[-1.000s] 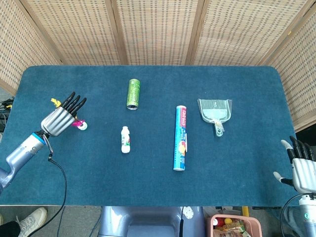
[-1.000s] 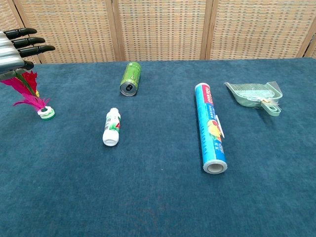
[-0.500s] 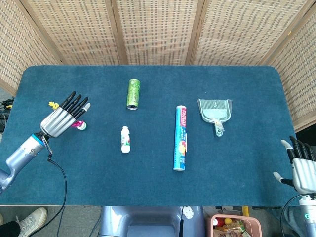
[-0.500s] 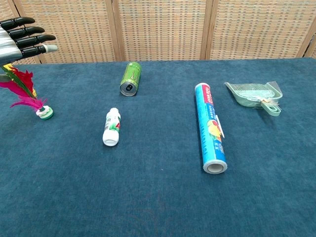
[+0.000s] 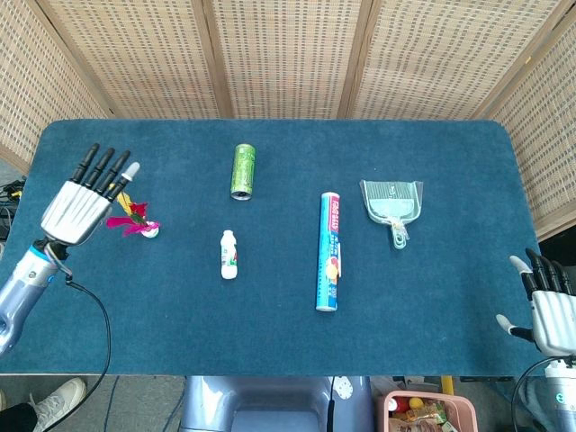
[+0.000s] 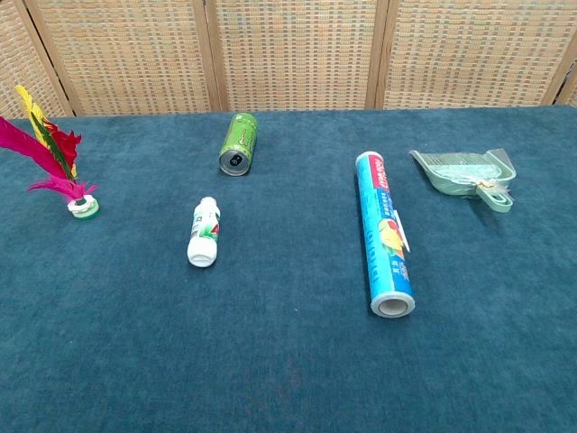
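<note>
Hovering spread beside the feathered shuttlecock (image 5: 135,224), left robot hand (image 5: 79,202) holds nothing; labels unreadable.

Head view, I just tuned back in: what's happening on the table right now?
Nothing is being held. The left robot hand hovers open with its fingers spread, just left of the feathered shuttlecock, which stands upright on the blue table. The right robot hand is open off the table's right front corner. A green can, a small white bottle, a blue roll and a green dustpan lie untouched.
</note>
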